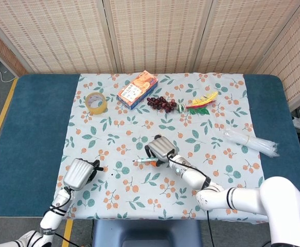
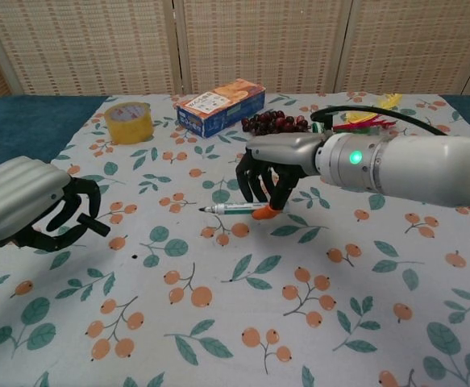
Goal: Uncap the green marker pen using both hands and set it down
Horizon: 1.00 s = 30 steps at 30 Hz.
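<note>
- We hold the slim green marker pen in the right hand; its fingers are curled down around the barrel, pinching it.
- The pen lies roughly level just above the leaf-and-berry patterned tablecloth, near the middle of the table. Its bare dark tip points left, so we judge the cap is off.
- The left hand sits low at the near left, well apart from the pen. Its fingers are curled inward, and a small dark piece sticks out at their tips; we judge this to be the cap, pinched there, though the views do not settle it.
- Done, as far as shown: the pen and cap are separated, one in each hand.
- Left to do: lower the pen onto the cloth and release it; the cap, if held, likewise.
- At the far side lie a yellow roll of tape, an orange-and-blue carton and a bunch of dark grapes, all well apart from both hands.
</note>
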Motion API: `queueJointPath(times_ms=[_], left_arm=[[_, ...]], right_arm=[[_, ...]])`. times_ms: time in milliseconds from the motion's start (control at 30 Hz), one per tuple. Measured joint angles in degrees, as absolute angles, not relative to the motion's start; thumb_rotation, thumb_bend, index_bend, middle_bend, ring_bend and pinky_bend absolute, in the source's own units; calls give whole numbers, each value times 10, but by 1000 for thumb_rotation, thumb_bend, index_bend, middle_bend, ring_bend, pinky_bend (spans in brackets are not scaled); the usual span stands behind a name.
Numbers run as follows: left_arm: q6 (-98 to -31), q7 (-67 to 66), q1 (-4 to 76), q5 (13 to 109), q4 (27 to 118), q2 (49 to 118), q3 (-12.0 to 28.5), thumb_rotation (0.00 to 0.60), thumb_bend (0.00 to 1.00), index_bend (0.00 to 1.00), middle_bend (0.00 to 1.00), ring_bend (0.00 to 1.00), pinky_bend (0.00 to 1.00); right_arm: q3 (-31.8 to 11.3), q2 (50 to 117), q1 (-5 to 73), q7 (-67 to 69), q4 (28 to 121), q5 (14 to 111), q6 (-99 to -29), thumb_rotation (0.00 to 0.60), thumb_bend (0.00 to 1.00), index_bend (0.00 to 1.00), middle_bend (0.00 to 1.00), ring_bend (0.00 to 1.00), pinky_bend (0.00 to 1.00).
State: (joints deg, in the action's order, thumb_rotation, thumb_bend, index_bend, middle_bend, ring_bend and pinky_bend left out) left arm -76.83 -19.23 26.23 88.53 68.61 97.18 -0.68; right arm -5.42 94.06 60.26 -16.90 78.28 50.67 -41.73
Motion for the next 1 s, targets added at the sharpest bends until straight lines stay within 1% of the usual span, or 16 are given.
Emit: queueJointPath(times_ms=[33, 67, 133, 200, 233, 300, 333, 400, 567, 667, 700, 767, 800, 867, 967, 1000], left_arm=[[-766, -196, 262, 885, 686, 973, -8, 600, 515, 544, 641, 809, 811], [-762, -198, 262, 885, 686, 973, -8, 600, 507, 513, 613, 809, 810], [-753, -202, 262, 882, 688, 972, -8, 600, 489, 428, 527, 809, 810], [-749, -204, 261, 880, 691, 971, -7, 600, 477, 337, 434, 802, 809], [-748, -202, 261, 879, 692, 970, -6, 600, 474, 311, 408, 798, 809], [-744, -202, 260, 877, 696, 968, -5, 600, 460, 247, 348, 790, 807], [-740, -204, 260, 874, 700, 965, -4, 600, 455, 223, 328, 788, 807], [-734, -207, 260, 871, 707, 962, -3, 600, 448, 189, 301, 784, 806], [-733, -211, 259, 869, 727, 951, 2, 600, 442, 171, 273, 760, 796], [-741, -206, 258, 872, 749, 937, 6, 600, 437, 166, 247, 600, 742], [-745, -203, 257, 873, 759, 930, 8, 600, 435, 162, 230, 485, 697], [-758, -195, 252, 875, 788, 907, 12, 600, 434, 153, 205, 343, 623], [-764, -189, 250, 876, 803, 893, 13, 600, 434, 145, 188, 264, 569], [-780, -173, 240, 878, 841, 853, 14, 600, 434, 135, 174, 199, 501], [-801, -140, 218, 879, 888, 780, 8, 600, 434, 112, 158, 141, 381], [-808, -127, 210, 878, 900, 756, 5, 600, 434, 105, 148, 114, 337]], right_arm=[[-51, 944, 599, -174, 783, 507, -421, 600, 356, 767, 780, 489, 185], [-47, 947, 596, -177, 784, 506, -423, 600, 356, 692, 741, 473, 184], [-44, 946, 595, -181, 788, 503, -418, 600, 356, 441, 600, 412, 176], [-41, 943, 594, -184, 795, 498, -408, 600, 356, 245, 504, 369, 168], [-41, 941, 593, -185, 798, 496, -406, 600, 356, 142, 458, 344, 162], [-40, 937, 592, -186, 803, 493, -406, 600, 357, 36, 398, 301, 140], [-40, 935, 592, -187, 805, 491, -403, 600, 356, 10, 371, 280, 124], [-39, 926, 594, -189, 814, 482, -393, 600, 356, 0, 325, 248, 95], [-42, 905, 594, -189, 842, 474, -390, 600, 355, 0, 270, 204, 62], [-44, 886, 589, -186, 867, 477, -398, 600, 315, 0, 169, 115, 5], [-45, 875, 585, -184, 880, 480, -403, 600, 301, 0, 142, 88, 0], [-44, 854, 575, -180, 906, 489, -418, 600, 271, 0, 85, 28, 0], [-42, 838, 565, -179, 926, 499, -433, 600, 263, 0, 71, 14, 0], [-36, 815, 546, -178, 953, 521, -464, 600, 249, 0, 44, 0, 0], [-16, 779, 502, -182, 993, 567, -540, 600, 245, 0, 12, 0, 0], [-5, 765, 481, -185, 1007, 589, -576, 600, 245, 0, 4, 0, 0]])
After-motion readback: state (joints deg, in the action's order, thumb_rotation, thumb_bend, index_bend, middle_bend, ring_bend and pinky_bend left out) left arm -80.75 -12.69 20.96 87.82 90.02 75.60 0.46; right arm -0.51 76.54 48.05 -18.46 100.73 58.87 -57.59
